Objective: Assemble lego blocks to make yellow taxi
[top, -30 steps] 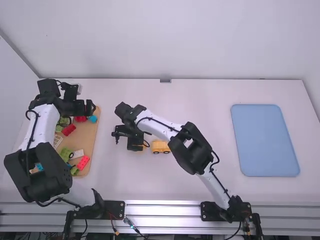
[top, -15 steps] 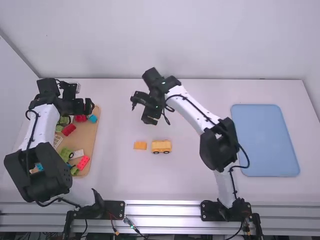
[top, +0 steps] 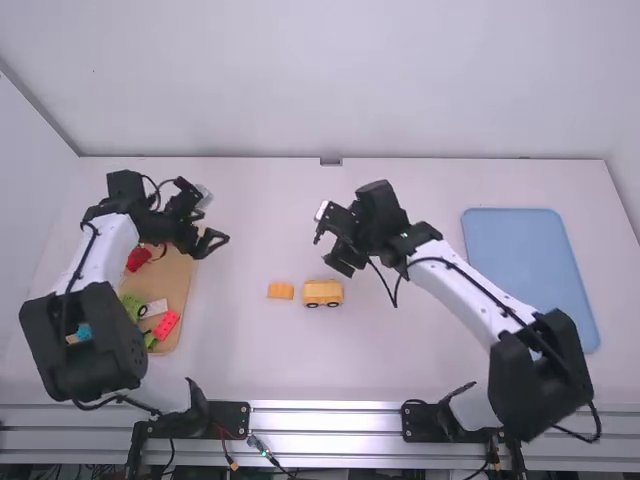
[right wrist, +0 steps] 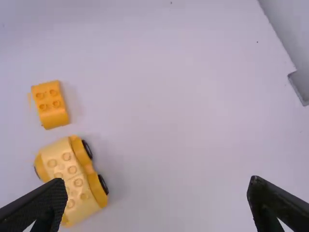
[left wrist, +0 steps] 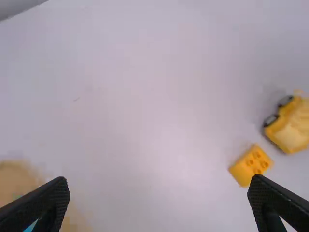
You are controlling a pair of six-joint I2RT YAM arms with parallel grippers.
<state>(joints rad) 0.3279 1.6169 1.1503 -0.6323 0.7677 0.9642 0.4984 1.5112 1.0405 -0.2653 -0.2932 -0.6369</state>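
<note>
- On the surface (top: 235,350), high view: yellow car (top: 322,292) upright on wheels; small yellow block (top: 281,291) just left of it, apart. L pincer (top: 213,241) nr tray (top: 181,275) w/ assorted blocks; R pincer (top: 342,258) nr car. Blue mat (top: 530,280) far R.
- L wrist view: L pincer (left wrist: 158,184) wide, empty; block & car beyond.
- R wrist view: R pincer (right wrist: 157,184) wide, empty; block nr car, studs up.
</note>
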